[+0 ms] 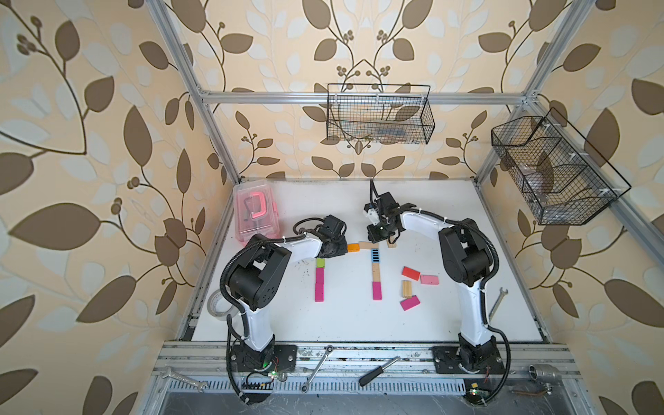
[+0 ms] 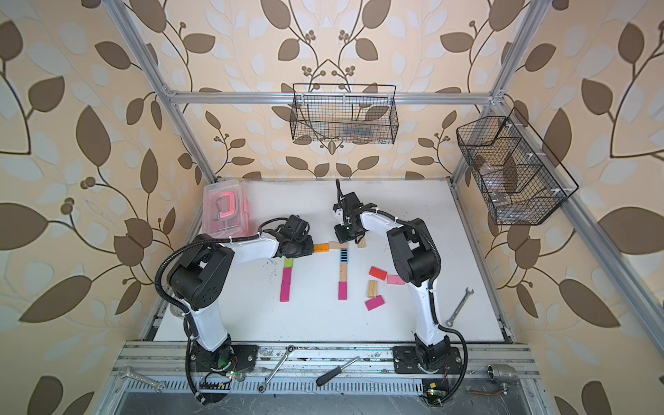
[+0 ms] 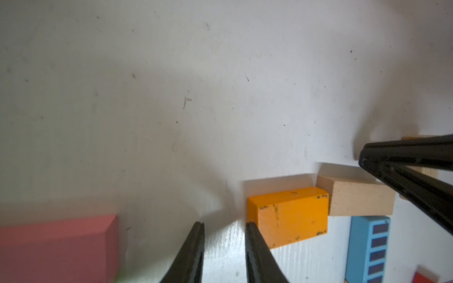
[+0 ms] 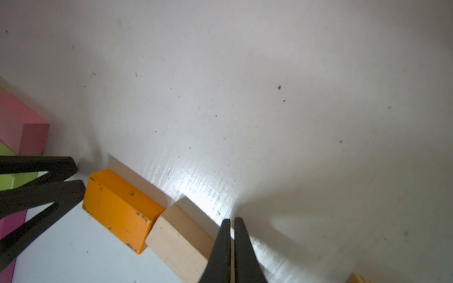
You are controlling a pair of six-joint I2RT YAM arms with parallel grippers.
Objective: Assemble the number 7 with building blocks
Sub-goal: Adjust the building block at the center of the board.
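In both top views the table [image 1: 323, 323] carries a row running 9 to 3 o'clock: the orange block [image 1: 353, 247] and the wood block [image 1: 366, 245], end to end and touching. From the wood block's 6 o'clock side a stem runs down, made of the striped block [image 1: 375, 256], the stem wood block [image 1: 376, 273] and the magenta block [image 1: 377, 291].

At 9 o'clock of the stem, well apart, a column starts with the green block [image 2: 288, 262]. At 4 o'clock of the stem the red block [image 1: 411, 273] lies loose. The box [image 1: 253, 215] sits in the 10 o'clock corner.

Your left gripper [image 1: 343, 251] is at the row's 9 o'clock end. Your right gripper [image 1: 376, 240] is over its 3 o'clock end, with a tilted spare wood block [image 1: 391, 245] just beside it.

In the left wrist view, your left gripper [image 3: 224, 225] has its jaws a little apart. Bare table shows between them and they hold nothing. One fingertip [image 3: 250, 229] is at the orange block's [image 3: 289, 218] free end; you cannot tell whether it touches. The wood block [image 3: 355, 198] butts the orange one, and the striped block [image 3: 367, 247] lies just beside the wood one. A pink block [image 3: 54, 247] lies near the other finger. The right gripper [image 3: 365, 156], tips together, reaches over the wood block's far end.

In the right wrist view, your right gripper [image 4: 232, 220] is closed to a thin slit with nothing in it. It hangs over the end of the wood block [image 4: 179, 240]; you cannot tell whether it makes contact. Beyond the orange block [image 4: 117, 208] the left gripper [image 4: 77, 176] stands slightly parted, with the pink block [image 4: 22, 120] and the green block [image 4: 7, 182] behind it.
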